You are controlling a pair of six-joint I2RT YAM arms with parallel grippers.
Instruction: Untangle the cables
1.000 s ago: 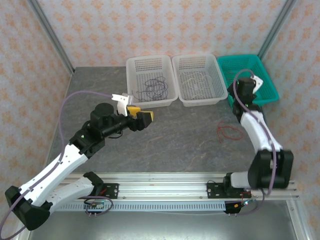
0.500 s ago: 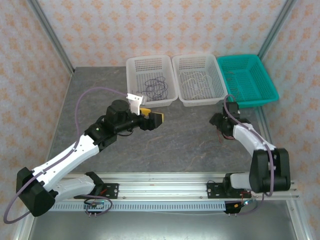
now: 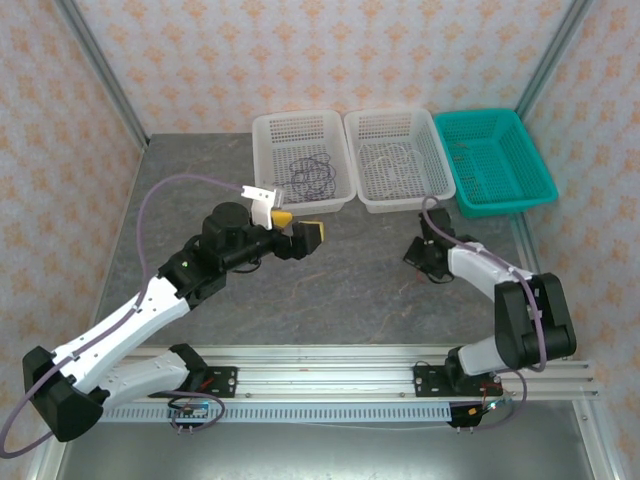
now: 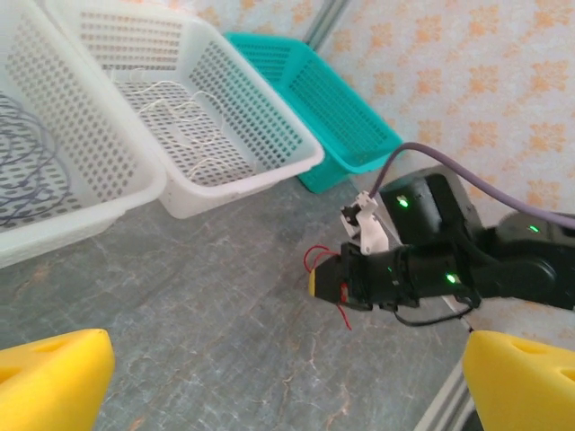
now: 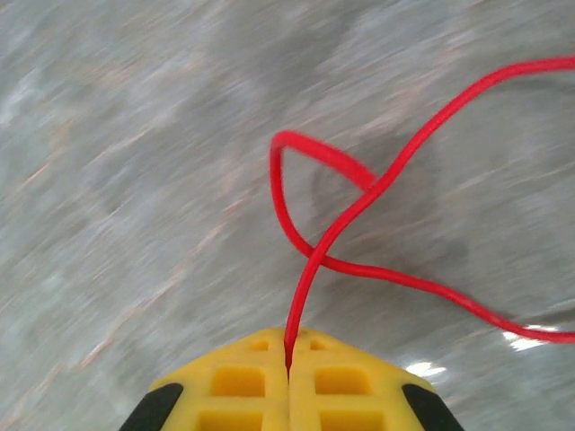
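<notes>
My right gripper [image 5: 288, 359] is clenched on the red cable [image 5: 310, 260], down on the table [image 3: 350, 285] just in front of the right-hand white basket. The left gripper [image 3: 297, 226], well left of the green basket, is released and empty. Risk: it's only a tip pinch (loop crossed over itself), so a quick lift may slip or cinch it.

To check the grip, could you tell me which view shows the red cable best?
The right wrist view: the red cable loops large across it, pinched in the shut right tool. The left wrist view shows small red strands at that tool; from the top it is too small to judge.
</notes>
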